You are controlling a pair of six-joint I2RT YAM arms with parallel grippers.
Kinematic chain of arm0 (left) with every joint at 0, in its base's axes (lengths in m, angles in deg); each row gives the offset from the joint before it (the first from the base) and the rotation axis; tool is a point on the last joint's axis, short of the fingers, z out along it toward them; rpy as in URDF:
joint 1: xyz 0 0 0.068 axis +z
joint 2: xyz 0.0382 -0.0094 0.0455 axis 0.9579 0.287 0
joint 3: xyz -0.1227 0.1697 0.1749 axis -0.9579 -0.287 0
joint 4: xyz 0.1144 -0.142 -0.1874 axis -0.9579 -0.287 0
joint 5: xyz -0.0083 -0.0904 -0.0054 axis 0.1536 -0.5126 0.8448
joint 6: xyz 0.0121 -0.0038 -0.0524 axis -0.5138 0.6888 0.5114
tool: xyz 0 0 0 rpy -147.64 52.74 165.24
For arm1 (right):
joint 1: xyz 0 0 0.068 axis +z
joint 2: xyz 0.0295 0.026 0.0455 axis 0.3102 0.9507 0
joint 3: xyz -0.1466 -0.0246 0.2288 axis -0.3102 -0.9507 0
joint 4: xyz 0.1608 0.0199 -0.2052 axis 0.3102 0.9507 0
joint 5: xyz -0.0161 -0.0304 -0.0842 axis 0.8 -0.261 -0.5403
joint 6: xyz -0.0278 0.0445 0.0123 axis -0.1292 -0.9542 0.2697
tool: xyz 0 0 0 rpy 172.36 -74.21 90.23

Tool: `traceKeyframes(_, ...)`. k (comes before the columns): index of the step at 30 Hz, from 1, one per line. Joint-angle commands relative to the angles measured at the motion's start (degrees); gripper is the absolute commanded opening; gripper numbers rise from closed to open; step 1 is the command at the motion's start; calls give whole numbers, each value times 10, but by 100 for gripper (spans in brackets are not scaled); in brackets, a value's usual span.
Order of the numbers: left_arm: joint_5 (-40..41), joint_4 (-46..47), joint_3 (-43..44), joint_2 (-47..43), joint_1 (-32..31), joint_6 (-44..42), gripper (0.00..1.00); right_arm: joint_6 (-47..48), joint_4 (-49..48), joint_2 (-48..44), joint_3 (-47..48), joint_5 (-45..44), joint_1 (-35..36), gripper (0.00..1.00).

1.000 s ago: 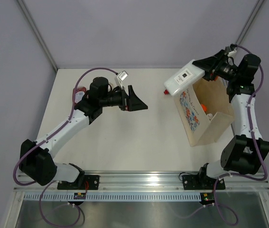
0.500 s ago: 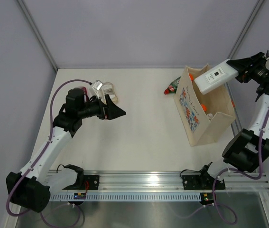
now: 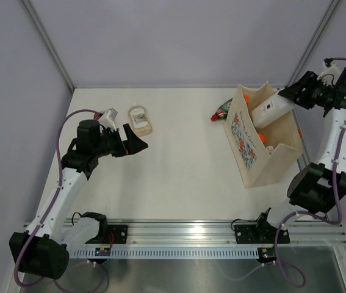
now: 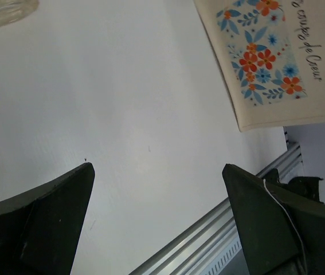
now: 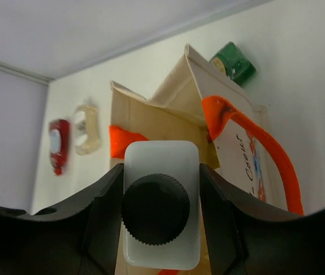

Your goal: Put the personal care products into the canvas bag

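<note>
The beige canvas bag (image 3: 246, 139) with floral print and orange handles stands open at the right; its printed side shows in the left wrist view (image 4: 265, 51). My right gripper (image 3: 296, 97) is shut on a flat white bottle (image 3: 269, 110) with a black cap (image 5: 155, 209), tilted down into the bag's mouth (image 5: 151, 117). A green red-capped bottle (image 3: 222, 110) lies just left of the bag. A clear pale-yellow bottle (image 3: 140, 119) lies at the far left, with a red bottle (image 5: 58, 146) beside it. My left gripper (image 3: 133, 142) is open and empty, near the clear bottle.
Inside the bag I see orange and white items (image 3: 265, 144). The metal rail (image 3: 179, 231) runs along the near table edge. Grey walls close the table at the back and sides.
My right gripper has carried the white bottle from over the bag's left edge further right and tipped it down into the mouth. My left arm has drawn back to the left.
</note>
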Motion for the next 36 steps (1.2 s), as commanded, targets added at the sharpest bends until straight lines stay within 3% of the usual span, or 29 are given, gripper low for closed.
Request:
traceKeyframes(1, 76, -18, 9, 24, 19, 20, 99, 193, 86, -66, 31, -56, 53, 19)
traceKeyframes(7, 65, -7, 23, 97, 65, 24, 99, 335, 172, -81, 39, -89, 96, 54)
traceKeyframes(12, 112, -25, 94, 168, 65, -5, 99, 357, 202, -87, 96, -93, 97, 84)
traceKeyframes(13, 120, -35, 105, 177, 65, -9, 99, 365, 210, -88, 107, -94, 97, 97)
traceKeyframes(19, 191, -43, 168, 234, 49, -36, 99, 384, 251, -106, 166, -61, 97, 100)
traceKeyframes(22, 248, -48, 199, 278, 24, -48, 99, 392, 260, -145, 132, 39, 97, 99)
traceKeyframes(24, 279, -49, 218, 309, 6, -51, 99, 391, 248, -174, 63, 129, 97, 100)
traceKeyframes(27, 342, -53, 271, 385, -15, -60, 99, 348, 134, -242, -65, 197, 97, 100)
traceKeyframes(29, 377, -56, 324, 449, -22, -56, 99, 327, 94, -281, -145, 211, 97, 99)
traceKeyframes(36, 424, -55, 474, 615, -22, -36, 99, 306, 8, -331, -254, 229, 97, 100)
